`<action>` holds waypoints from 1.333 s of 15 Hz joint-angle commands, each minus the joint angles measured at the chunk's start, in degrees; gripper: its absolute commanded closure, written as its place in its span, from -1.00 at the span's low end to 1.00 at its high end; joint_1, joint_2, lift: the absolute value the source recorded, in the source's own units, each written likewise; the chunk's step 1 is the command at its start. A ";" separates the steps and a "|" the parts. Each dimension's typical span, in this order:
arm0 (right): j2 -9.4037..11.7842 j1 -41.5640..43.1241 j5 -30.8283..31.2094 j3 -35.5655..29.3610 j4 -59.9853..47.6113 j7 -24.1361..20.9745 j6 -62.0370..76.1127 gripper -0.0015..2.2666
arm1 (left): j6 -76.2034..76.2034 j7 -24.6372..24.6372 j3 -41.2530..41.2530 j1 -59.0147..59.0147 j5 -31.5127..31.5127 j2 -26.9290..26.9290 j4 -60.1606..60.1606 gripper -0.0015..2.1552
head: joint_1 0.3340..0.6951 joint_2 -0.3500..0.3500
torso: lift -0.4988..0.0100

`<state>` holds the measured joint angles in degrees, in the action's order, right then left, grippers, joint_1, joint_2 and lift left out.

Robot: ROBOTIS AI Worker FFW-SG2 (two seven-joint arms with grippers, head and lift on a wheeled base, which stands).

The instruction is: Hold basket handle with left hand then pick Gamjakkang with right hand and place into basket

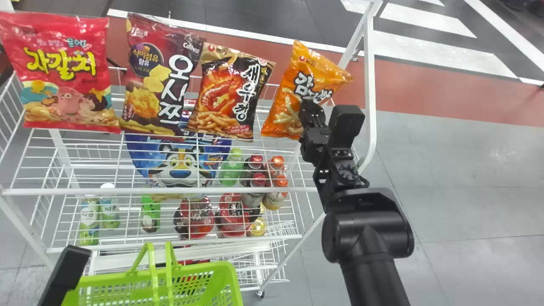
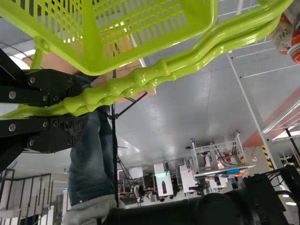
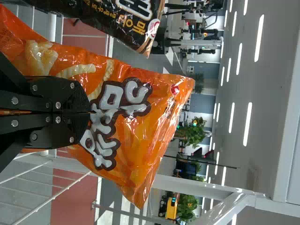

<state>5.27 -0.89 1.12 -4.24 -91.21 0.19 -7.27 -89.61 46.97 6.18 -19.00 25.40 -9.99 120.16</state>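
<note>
left hand (image 1: 68,272) is clamped on the handle (image 1: 150,255) of the green basket (image 1: 212,267), near the rack (image 1: 170,191). right hand (image 1: 307,107) is clamped on the gamjakkang (image 1: 285,91), which tilts at the rack's right end, beside a dark pack (image 1: 221,95).

A white wire rack (image 1: 170,191) carries snack bags in a row on its top tier: from the left, a red bag (image 1: 63,72), a dark purple bag (image 1: 142,95), a black-and-brown bag (image 1: 223,95) and, at the right end, the orange Gamjakkang (image 1: 282,93), tilted; whether it rests on the wire cannot be told. Lower down are a blue bag with a tiger (image 1: 180,163), capped bottles (image 1: 276,180) beside it, white-capped bottles (image 1: 109,212) and red-and-black packs (image 1: 194,219).
</note>
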 commanded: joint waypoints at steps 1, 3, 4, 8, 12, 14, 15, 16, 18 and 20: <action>0.09 -2.89 0.46 0.63 -5.03 -1.25 -2.71 0.80 | 0.00 -0.21 0.15 -0.08 0.00 0.05 0.08 0.87 | 1.00 -1.00 | 0.96; 0.53 -5.79 0.11 0.63 -10.30 -1.25 -6.05 0.80 | 0.35 -0.39 -0.02 -0.16 0.00 0.05 -0.01 0.87 | 1.00 -1.00 | 0.96; 0.70 -7.73 0.02 0.63 -13.64 -1.16 -7.98 0.80 | 0.70 -0.48 -0.11 -0.16 0.00 0.14 -0.10 0.87 | 1.00 -1.00 | 0.96; 2.29 -15.64 -0.77 2.74 -27.26 -0.90 -17.48 0.80 | 1.76 -0.92 -0.46 -0.16 -0.09 0.14 -0.45 0.87 | 1.00 -1.00 | 0.96; 2.99 -22.05 -3.14 6.26 -38.16 1.65 -30.13 0.80 | 2.11 -1.00 -0.90 -0.16 -0.09 0.23 -0.89 0.87 | 1.00 -1.00 | 0.96; 2.99 -24.86 -4.28 8.28 -43.35 1.83 -38.92 0.80 | 2.28 -0.92 -0.99 -0.16 -0.09 0.32 -0.89 0.87 | 1.00 -1.00 | 0.96; 2.99 -26.01 -4.81 8.98 -45.46 1.92 -42.44 0.80 | 2.81 -0.83 -1.08 -0.25 -0.09 0.41 -0.98 0.87 | 1.00 -1.00 | 0.96; 2.99 -27.33 -4.81 9.77 -47.74 1.92 -45.78 0.80 | 2.81 -0.74 -1.17 -0.25 -0.09 0.41 -0.98 0.87 | 1.00 -0.96 | 0.96; 3.34 -28.47 -4.81 11.18 -51.43 1.92 -52.81 0.80 | 3.34 -0.48 -1.78 -0.87 -0.09 0.76 -0.89 0.87 | 1.00 -0.92 | 0.96; 3.78 -28.82 -5.86 11.79 -54.16 1.92 -58.96 0.80 | 3.51 -0.48 -2.05 -1.13 -0.09 1.02 -0.89 0.87 | 1.00 -0.89 | 0.96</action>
<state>8.77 -29.33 -3.96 7.11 -143.43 2.11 -61.95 -86.21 46.51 4.32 -19.94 25.31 -9.17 119.20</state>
